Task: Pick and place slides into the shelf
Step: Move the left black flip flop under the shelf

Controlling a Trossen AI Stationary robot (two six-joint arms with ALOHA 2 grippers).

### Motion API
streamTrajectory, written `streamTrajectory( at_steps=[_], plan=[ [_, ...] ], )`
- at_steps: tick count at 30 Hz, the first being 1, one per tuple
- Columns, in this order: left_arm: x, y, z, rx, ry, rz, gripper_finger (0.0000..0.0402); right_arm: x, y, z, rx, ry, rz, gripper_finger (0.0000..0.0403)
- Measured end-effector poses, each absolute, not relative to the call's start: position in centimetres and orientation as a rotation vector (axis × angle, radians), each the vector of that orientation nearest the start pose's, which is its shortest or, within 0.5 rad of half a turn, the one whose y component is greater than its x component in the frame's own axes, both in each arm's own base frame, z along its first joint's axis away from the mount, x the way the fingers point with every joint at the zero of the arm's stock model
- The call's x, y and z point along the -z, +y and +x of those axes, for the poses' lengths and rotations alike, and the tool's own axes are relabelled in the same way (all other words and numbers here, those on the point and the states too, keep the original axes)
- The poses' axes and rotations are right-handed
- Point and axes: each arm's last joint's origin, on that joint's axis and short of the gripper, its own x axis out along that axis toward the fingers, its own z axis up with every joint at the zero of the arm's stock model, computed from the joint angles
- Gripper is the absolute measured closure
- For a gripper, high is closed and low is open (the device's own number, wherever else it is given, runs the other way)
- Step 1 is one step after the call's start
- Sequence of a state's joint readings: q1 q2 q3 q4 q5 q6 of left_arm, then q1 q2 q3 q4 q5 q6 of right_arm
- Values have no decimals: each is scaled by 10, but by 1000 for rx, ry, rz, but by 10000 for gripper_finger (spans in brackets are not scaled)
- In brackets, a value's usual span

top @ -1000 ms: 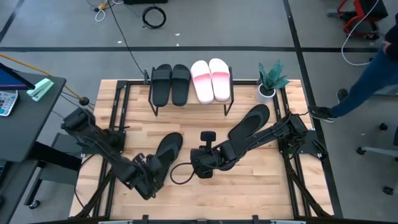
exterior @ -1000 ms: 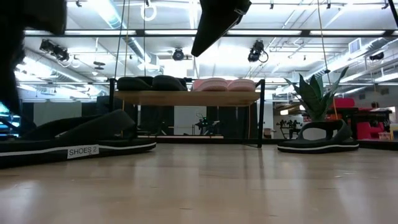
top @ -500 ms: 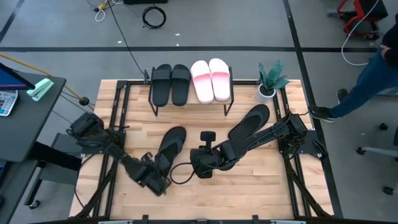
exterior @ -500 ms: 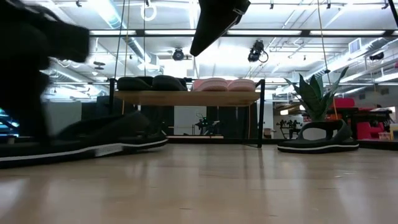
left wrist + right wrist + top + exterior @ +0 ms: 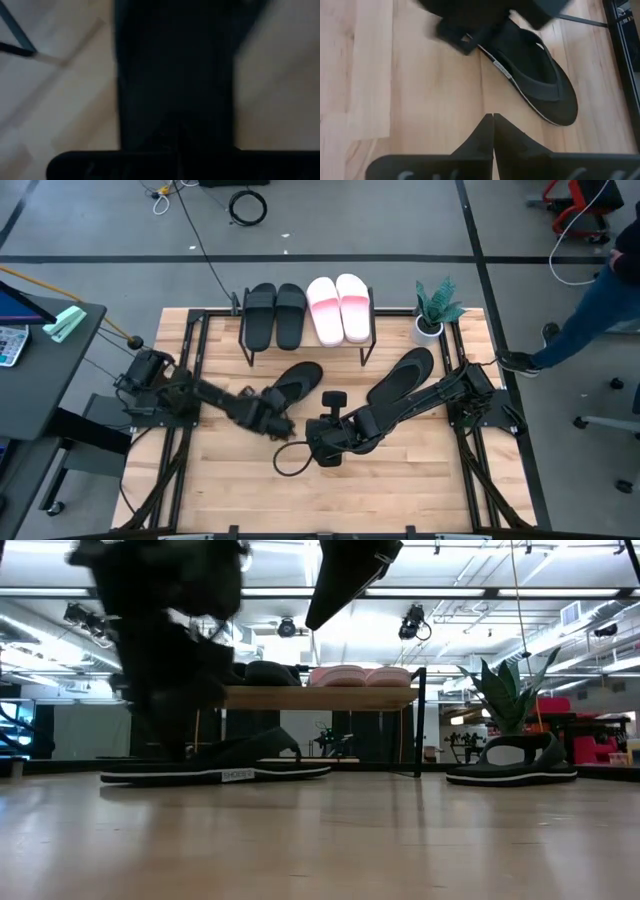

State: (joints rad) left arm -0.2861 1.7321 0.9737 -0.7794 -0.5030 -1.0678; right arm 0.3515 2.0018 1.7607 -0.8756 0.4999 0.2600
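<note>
Pale wood planks make up the table (image 5: pixel 420 470), and the shelf (image 5: pixel 305 330) stands at its far edge with two black slides (image 5: pixel 275 315) and the two pale pink slides (image 5: pixel 338 308) side by side on its plank top. Just in front of the shelf a third black slide (image 5: pixel 297 383) lies flat on the table, toe toward the shelf's legs. At its heel end sits the left gripper (image 5: pixel 268 416), its jaws clenched on that heel as far as the blurred left wrist view lets one tell. A fourth black slide (image 5: pixel 402 378) lies near the right side of the table, partly under the right arm. The right gripper (image 5: pixel 325 442) hovers over the middle of the table, jaws pressed together with nothing in them. A small potted plant (image 5: pixel 433 308) stands at the far right corner, beside the shelf. Beyond the table's right side a person's leg (image 5: pixel 580 320) shows on the floor.
</note>
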Motion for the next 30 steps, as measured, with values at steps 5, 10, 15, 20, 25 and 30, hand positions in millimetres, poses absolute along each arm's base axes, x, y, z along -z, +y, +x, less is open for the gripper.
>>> streamTrajectory(
  at_steps=[5,10,15,20,25,30],
  plan=[
    [-146,-35,283,-905,1153,-282,399,-255,133,400,252,1009,-188,400],
    [-146,-33,283,-880,1183,-261,397,-210,135,390,239,1081,-93,401],
    [-147,-43,281,-845,1183,-243,397,-172,129,395,236,912,-80,401],
    [-147,-51,280,-820,1188,-227,398,-174,92,408,401,822,-63,402],
    [-147,-54,279,-807,1190,-217,395,-175,45,420,407,825,118,403],
    [-147,-55,279,-790,1200,-200,398,-162,19,427,379,851,204,403]
  ],
)
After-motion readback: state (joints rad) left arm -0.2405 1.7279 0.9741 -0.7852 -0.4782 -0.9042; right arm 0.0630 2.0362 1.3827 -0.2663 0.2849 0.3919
